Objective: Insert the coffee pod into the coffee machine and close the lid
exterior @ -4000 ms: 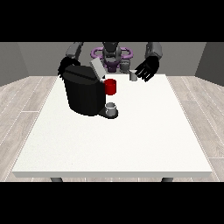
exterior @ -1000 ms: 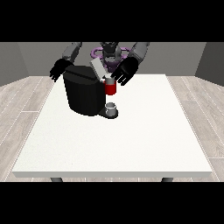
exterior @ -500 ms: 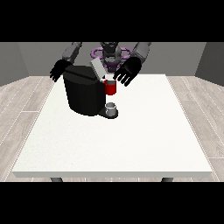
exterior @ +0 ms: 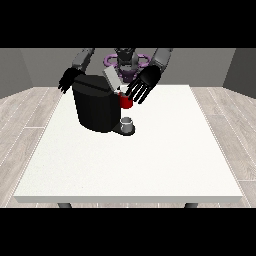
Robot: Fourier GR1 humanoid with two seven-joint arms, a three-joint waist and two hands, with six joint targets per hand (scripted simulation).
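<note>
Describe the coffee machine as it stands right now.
The coffee machine is a black, rounded block standing upright on the white table, towards its far left part. A pale grey lid slants up from its top, still open. A red part shows at its front, and below that a small grey cup sits on its dark base. The hand at the view's right hangs with spread fingers just by the lid; whether they touch cannot be told.
</note>
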